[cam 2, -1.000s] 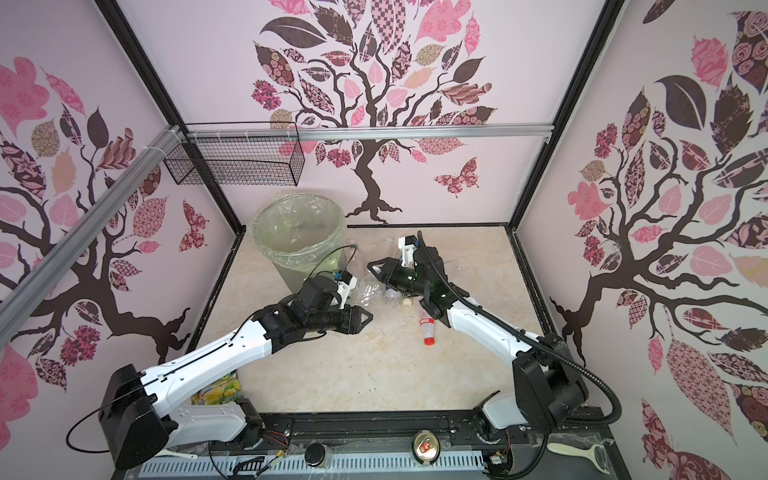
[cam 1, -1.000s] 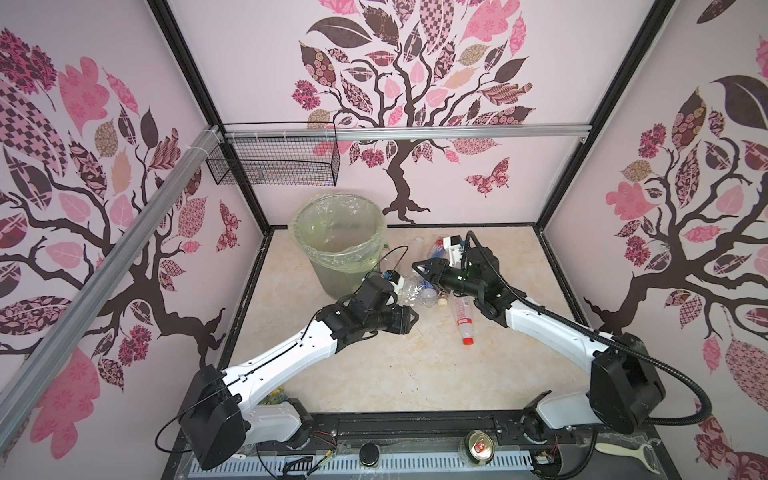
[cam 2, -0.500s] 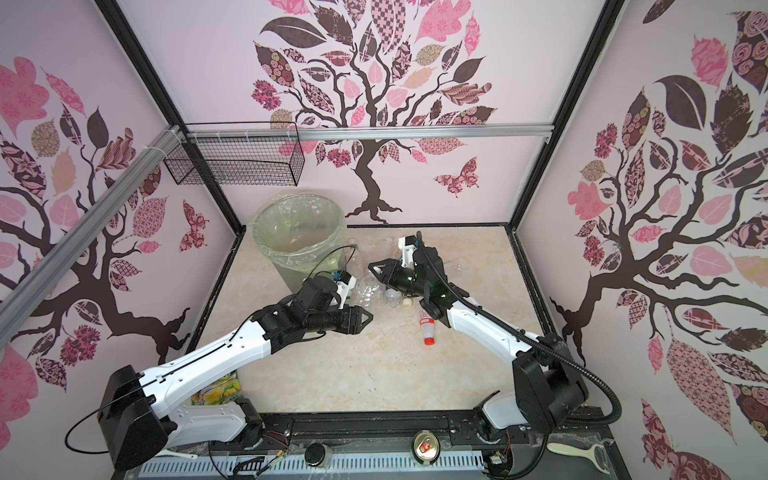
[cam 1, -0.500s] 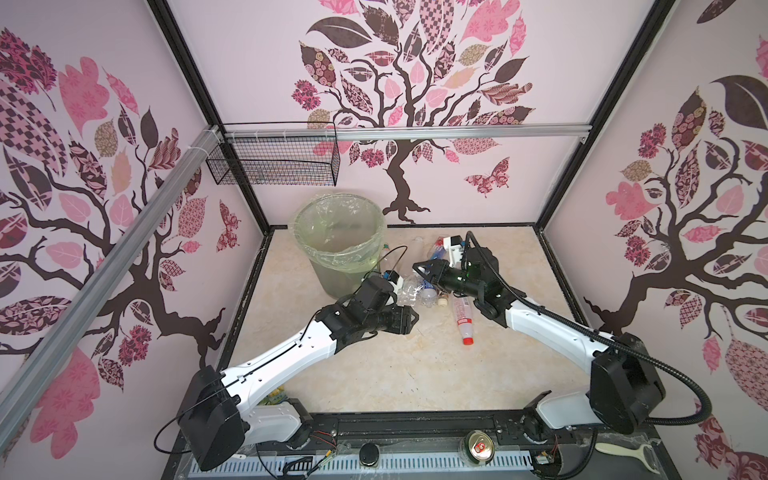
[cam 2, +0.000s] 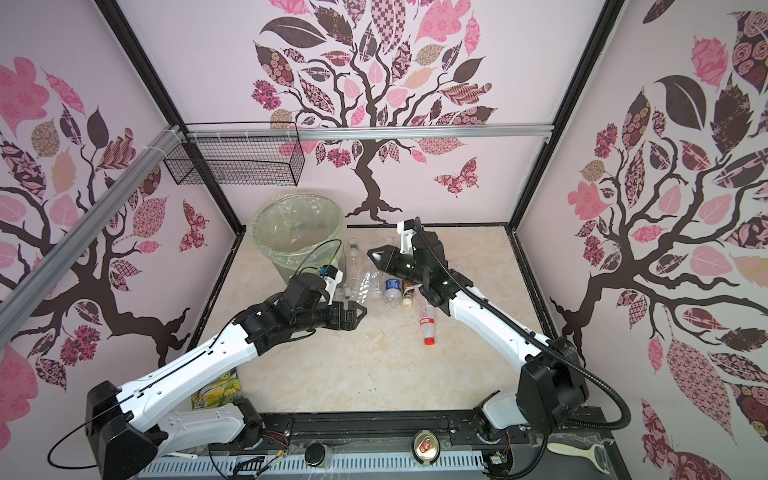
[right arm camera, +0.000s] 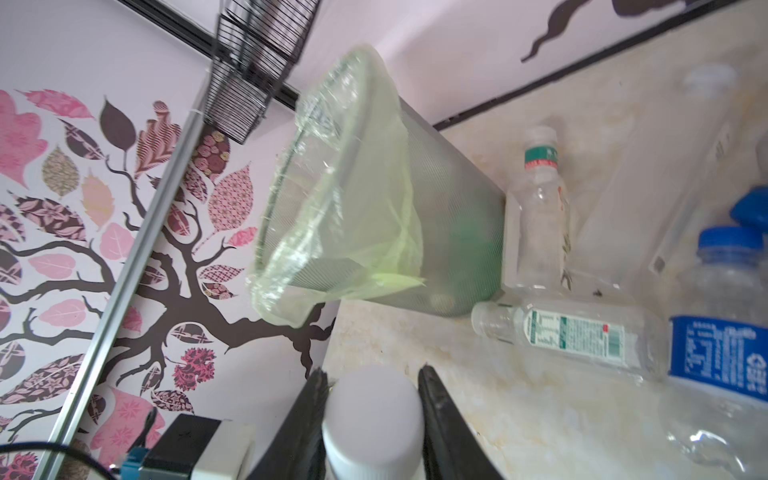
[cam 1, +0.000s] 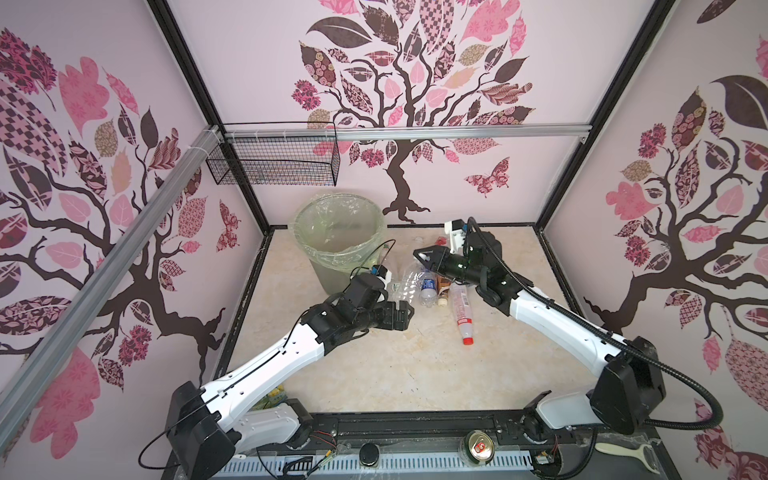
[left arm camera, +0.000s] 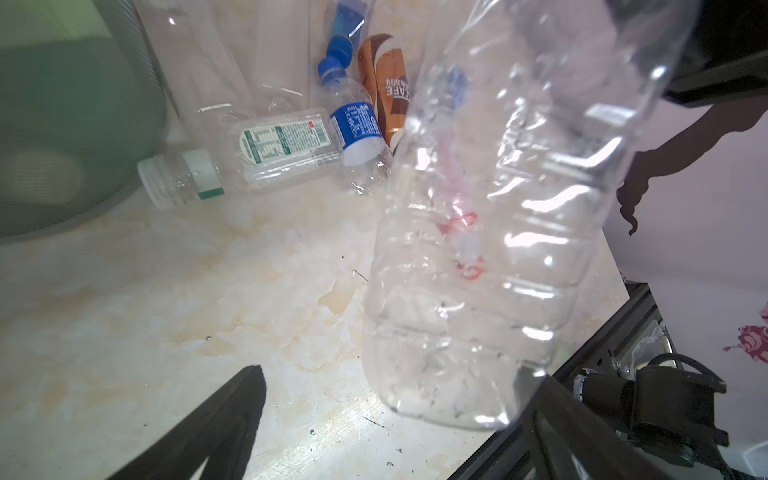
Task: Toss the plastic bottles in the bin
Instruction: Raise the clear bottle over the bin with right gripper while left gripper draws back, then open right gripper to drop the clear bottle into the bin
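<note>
Plastic bottles (cam 1: 428, 286) lie heaped on the tabletop (cam 1: 374, 374) at four o'clock of the bin (cam 1: 328, 272). Right jaws pinch a clear bottle (left arm camera: 478, 249) by its white cap (right arm camera: 374, 419), so it dangles clear of the heap. Left jaws gape wide near its base, gripping nothing. Bin's mouth waits at ten o'clock, open air between.

the left gripper (cam 1: 406, 318) has spread its jaws wide over the last second; in its wrist view one finger (left arm camera: 224, 419) now stands well off the clear bottle (left arm camera: 478, 249); the right gripper (right arm camera: 372, 374) has closed the last bit onto the bottle's white cap (right arm camera: 372, 424); in both top views its tip sits slightly nearer the back wall (cam 1: 457, 183) than before.
</note>
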You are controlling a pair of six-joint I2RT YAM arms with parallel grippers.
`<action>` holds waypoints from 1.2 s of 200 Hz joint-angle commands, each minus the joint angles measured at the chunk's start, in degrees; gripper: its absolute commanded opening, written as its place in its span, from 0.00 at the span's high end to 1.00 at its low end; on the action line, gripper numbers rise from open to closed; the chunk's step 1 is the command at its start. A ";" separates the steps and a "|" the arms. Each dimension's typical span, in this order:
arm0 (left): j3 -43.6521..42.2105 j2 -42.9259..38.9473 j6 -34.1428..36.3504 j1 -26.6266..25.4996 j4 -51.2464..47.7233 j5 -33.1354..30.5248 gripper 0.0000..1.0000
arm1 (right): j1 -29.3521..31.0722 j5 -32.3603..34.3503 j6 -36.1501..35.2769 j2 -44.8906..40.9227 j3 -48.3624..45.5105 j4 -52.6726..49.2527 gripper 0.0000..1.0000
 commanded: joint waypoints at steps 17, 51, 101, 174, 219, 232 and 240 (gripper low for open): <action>9.78 -4.49 0.31 5.18 -4.80 -2.94 0.02 | 0.09 9.06 -9.28 -3.02 11.89 -6.82 0.76; 19.02 -4.10 0.68 7.93 -7.07 -6.19 0.02 | 0.02 18.30 -14.05 -3.12 20.46 -5.92 0.77; 28.16 -1.35 1.16 8.44 -7.33 -6.64 0.02 | -3.08 29.73 -15.87 -2.32 31.15 -0.71 0.77; 26.54 -4.25 2.10 9.93 -6.51 -8.45 0.02 | -3.95 26.00 -5.37 11.01 39.90 4.70 0.74; 22.30 -7.22 1.19 14.13 -6.99 -5.79 0.02 | 5.37 16.68 -8.53 34.53 61.36 -8.41 0.52; 21.20 -8.18 0.65 16.36 -7.28 -3.90 0.02 | 6.10 13.27 -7.70 40.94 69.73 -13.50 0.32; 20.89 -8.58 0.40 17.80 -7.68 -2.81 0.02 | 6.10 11.76 -6.91 43.91 74.56 -16.31 0.26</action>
